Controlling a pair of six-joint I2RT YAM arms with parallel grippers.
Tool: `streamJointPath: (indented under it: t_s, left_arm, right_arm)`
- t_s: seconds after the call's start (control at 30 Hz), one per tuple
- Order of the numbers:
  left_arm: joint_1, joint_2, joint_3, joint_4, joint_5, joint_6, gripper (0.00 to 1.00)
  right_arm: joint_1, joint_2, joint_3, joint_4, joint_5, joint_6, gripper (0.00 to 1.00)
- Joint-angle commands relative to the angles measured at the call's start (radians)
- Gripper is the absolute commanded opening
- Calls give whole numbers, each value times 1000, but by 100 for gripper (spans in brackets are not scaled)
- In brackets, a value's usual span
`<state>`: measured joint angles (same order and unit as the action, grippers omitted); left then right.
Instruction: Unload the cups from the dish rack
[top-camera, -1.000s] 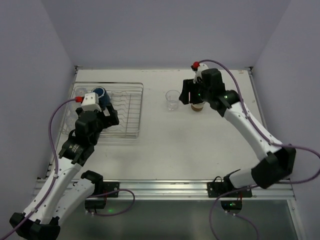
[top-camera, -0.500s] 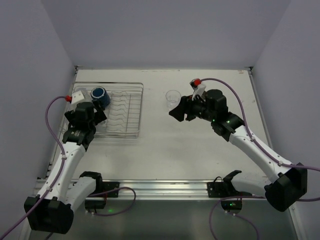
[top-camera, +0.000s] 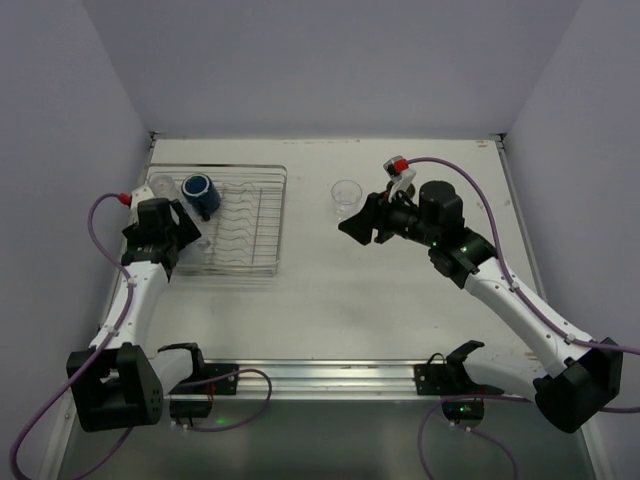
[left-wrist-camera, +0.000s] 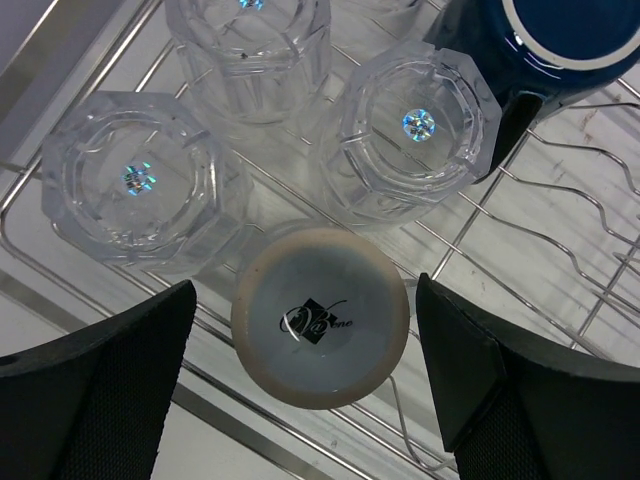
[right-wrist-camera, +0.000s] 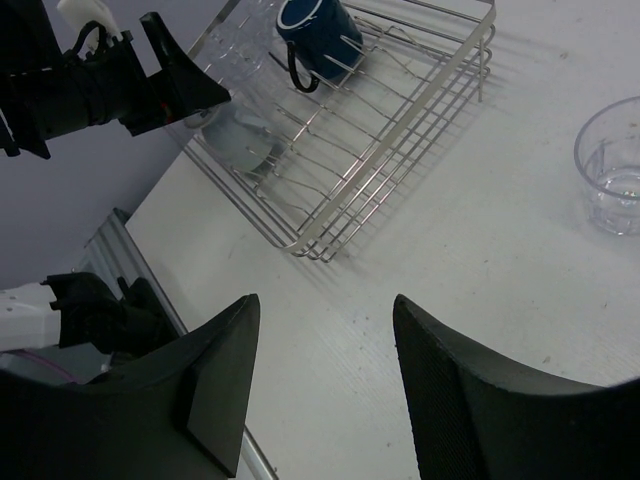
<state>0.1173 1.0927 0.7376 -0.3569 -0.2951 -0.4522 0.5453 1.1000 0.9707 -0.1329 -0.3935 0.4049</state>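
Note:
The silver wire dish rack (top-camera: 270, 235) stands at the table's left. It holds the dark blue mug (top-camera: 200, 192) and several upturned cups. In the left wrist view I see an upturned pale blue cup with a tan rim (left-wrist-camera: 320, 315), three upturned clear tumblers (left-wrist-camera: 135, 180) and the mug (left-wrist-camera: 540, 40). My left gripper (left-wrist-camera: 305, 290) is open, hovering straight above the pale blue cup with a finger on each side. My right gripper (right-wrist-camera: 325, 310) is open and empty over bare table, right of the rack (right-wrist-camera: 400, 140). A clear cup (top-camera: 346, 198) stands upright on the table. The brown cup is hidden.
The right arm (top-camera: 480, 270) reaches across the table's middle right. Walls close the back and both sides. The rack's right half (top-camera: 258, 215) holds only bare prongs. In the right wrist view the left gripper (right-wrist-camera: 185, 85) hangs over the rack's far end.
My left gripper has swung left and back over the rack's left end. My right gripper was above the brown cup a second ago, moved left and nearer, then stayed almost still.

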Motion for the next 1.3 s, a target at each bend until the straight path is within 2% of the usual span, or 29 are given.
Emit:
streamJointPath:
  t_s: [0.0,0.3,0.43,0.47,0.53,0.63,0.67,0.73,0.77,0.83,0.97,1.13,1.27]
  left_arm:
    - [15,18,-10,79,91,20,92]
    - [16,82,3,101,159,35,88]
    - [16,88,9,98,146,33,82]
    - [16,82,6,96,143,32,76]
    - [16,76,0,93,142,30,70]
    - [16,59,-6,84,142,24,47]
    - [16,43,-4,79,143,23,36]
    - [16,18,-6,73,145,23,25]
    - [15,-5,-4,75,145,23,16]
    - [15,-25,5,64,158,24,8]
    - [15,-79,35,47,198,26,1]
    - [15,-116,97,22,224,24,0]
    - [13,-139,124,15,238,18,0]
  right_arm:
    - [4,-14,-3,47,-30,0,58]
    - [7,-2,-3,44,-30,0,58]
    - [5,-3,-3,36,-15,-8,58]
    - [5,-5,-3,36,-7,-9,58]
    - [5,-6,-1,33,-1,-12,58]
    - [5,-12,0,29,4,-12,58]
    - [5,-14,-1,30,2,-12,58]
    - [5,-15,-1,32,5,-11,58]
    - [5,-15,-1,33,5,-9,58]
    - [5,-8,0,36,1,-3,58]
    - [10,6,0,64,-16,23,58]
    - [24,15,-4,116,-24,90,60]
    - [34,20,-33,248,-63,158,61]
